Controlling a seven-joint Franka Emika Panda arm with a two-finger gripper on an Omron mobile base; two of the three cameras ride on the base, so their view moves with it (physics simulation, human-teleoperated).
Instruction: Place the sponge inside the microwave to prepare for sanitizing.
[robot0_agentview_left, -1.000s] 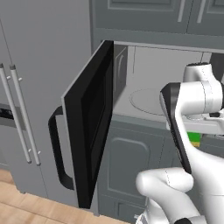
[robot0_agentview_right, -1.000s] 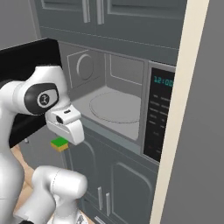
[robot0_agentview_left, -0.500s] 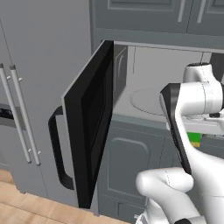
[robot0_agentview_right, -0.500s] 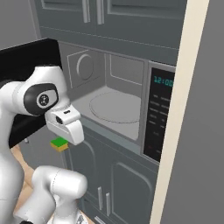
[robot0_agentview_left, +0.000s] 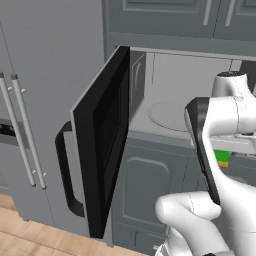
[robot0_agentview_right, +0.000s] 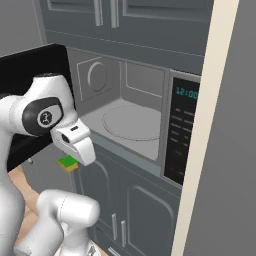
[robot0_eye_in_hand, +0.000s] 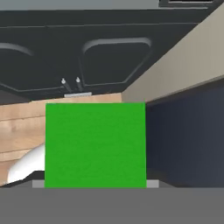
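The microwave (robot0_agentview_left: 150, 75) stands open, its black glass door (robot0_agentview_left: 102, 145) swung out to the left with the curved handle (robot0_agentview_left: 64, 175) on its far side. Inside lies the round turntable (robot0_agentview_right: 132, 122), bare. The black keypad (robot0_agentview_right: 182, 135) with teal digits is right of the cavity. My gripper (robot0_agentview_right: 74, 156) hangs in front of the cavity's lower edge, left of the opening, shut on the sponge (robot0_agentview_right: 66, 163). The sponge (robot0_agentview_left: 221, 158) shows green over yellow beside my arm. In the hand view the sponge's green face (robot0_eye_in_hand: 95, 144) sits between my fingertips.
A grey fridge (robot0_agentview_left: 20, 130) with two long handles stands left of the door. Grey cabinet doors (robot0_agentview_right: 125, 210) sit below the microwave and more cabinets (robot0_agentview_right: 115, 20) above it. A beige panel edge (robot0_agentview_right: 200, 150) rises at the right. Wooden floor (robot0_agentview_left: 30, 240) lies below.
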